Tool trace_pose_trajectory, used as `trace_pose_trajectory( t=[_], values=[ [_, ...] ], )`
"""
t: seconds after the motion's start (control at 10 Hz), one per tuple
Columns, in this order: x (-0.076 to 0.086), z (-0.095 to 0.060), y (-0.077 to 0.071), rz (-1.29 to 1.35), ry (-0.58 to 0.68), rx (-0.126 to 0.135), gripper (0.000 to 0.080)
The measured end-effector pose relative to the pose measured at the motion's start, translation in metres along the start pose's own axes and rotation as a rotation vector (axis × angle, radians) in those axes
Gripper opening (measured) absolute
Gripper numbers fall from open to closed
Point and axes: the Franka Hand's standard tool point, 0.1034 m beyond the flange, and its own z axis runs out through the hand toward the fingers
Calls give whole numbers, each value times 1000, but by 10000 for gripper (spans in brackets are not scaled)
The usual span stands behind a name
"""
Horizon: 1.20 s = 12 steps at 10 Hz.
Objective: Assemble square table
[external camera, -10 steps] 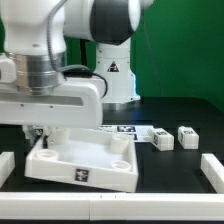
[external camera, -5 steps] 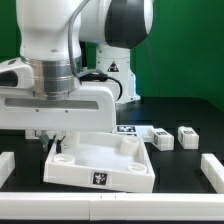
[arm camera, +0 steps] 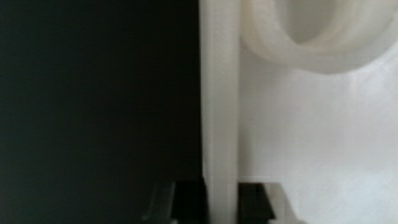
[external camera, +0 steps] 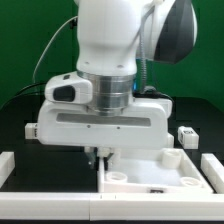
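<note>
The fingers (arm camera: 178,203) clench the white square top (external camera: 150,180) by its raised rim, on the black tabletop (external camera: 55,165) toward the exterior view's right.

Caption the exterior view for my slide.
Hand shut on the square table top at its rim; two tagged legs lie apart.

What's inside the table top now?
In the table top: three round sockets in view, all empty. The arm and the tool, shut on its rim, hide the rear part.
</note>
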Motion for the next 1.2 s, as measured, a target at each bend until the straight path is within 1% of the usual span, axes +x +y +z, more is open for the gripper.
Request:
trace_pose_trajectory(
  t=[0.1, 0.2, 0.6, 0.7, 0.9, 1.2],
  values=[
    [1, 4, -11, -14, -15, 0, 52],
    [1, 6, -14, -14, -17, 0, 52],
    [0, 5, -13, -7, -15, 2, 55],
    [0, 7, -17, 12, -12, 3, 55],
    [1, 8, -19, 43, -17, 2, 58],
    [0, 4, -18, 75, -48, 7, 58]
  ],
)
